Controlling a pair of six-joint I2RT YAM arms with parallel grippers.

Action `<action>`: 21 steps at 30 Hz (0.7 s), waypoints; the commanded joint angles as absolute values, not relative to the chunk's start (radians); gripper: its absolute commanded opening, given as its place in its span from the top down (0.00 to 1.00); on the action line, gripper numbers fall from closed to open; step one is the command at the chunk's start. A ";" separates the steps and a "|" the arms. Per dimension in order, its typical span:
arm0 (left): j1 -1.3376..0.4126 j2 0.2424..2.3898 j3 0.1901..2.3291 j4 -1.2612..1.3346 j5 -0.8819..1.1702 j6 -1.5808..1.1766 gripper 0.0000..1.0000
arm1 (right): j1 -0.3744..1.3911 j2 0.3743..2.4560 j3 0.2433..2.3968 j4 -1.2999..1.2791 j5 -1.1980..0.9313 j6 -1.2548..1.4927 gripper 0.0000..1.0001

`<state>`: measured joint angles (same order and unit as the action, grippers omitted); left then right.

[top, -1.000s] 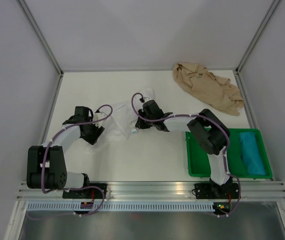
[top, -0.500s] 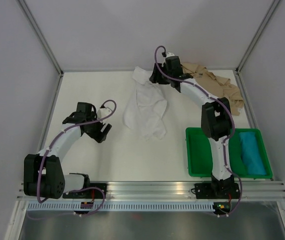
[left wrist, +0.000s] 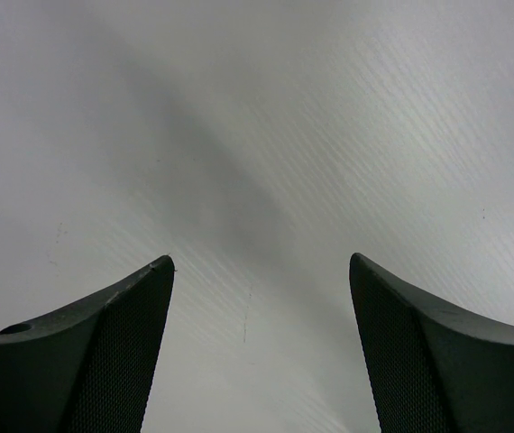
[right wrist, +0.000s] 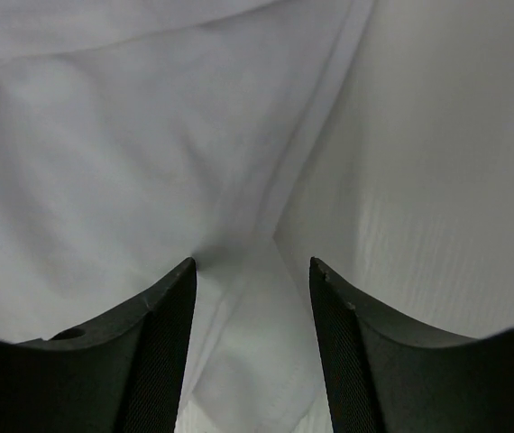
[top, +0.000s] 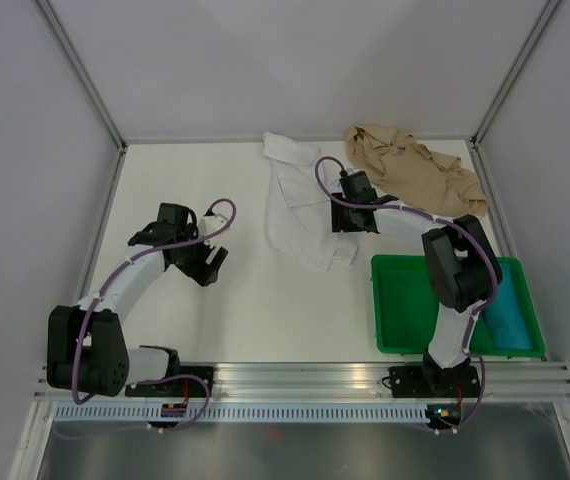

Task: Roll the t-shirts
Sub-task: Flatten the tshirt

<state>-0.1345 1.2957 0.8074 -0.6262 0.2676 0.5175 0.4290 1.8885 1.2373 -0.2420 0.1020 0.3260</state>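
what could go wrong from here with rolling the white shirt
1. The white t-shirt lies creased and uneven, so a roll started now would likely come out lumpy.
2. The right tool hangs open over a fold; closing there may pinch only one layer.
3. The left tool is open and apart from the cloth; a one-sided pull could skew it toward the tan t-shirt.

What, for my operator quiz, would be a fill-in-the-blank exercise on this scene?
1. The right gripper stands ____ over the white t-shirt.
2. The left gripper is open over the bare ____.
3. The tan t-shirt lies crumpled in the far ____ corner.
4. The tray near the right arm's base is ____ in colour.
Missing words: open; table; right; green.
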 commanded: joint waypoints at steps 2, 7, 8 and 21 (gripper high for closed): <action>-0.155 1.279 0.850 -0.627 0.281 0.480 0.16 | 0.422 1.835 1.157 -0.226 0.147 0.304 0.40; -0.167 1.267 0.841 -0.635 0.275 0.482 0.16 | 0.420 1.856 1.118 -0.204 0.069 0.298 0.40; -0.169 1.263 0.841 -0.637 0.269 0.482 0.16 | 0.419 1.865 1.105 -0.203 0.060 0.301 0.47; -0.501 1.247 0.991 -0.649 0.269 0.462 0.16 | 0.430 1.622 0.934 -0.146 -0.239 0.336 1.00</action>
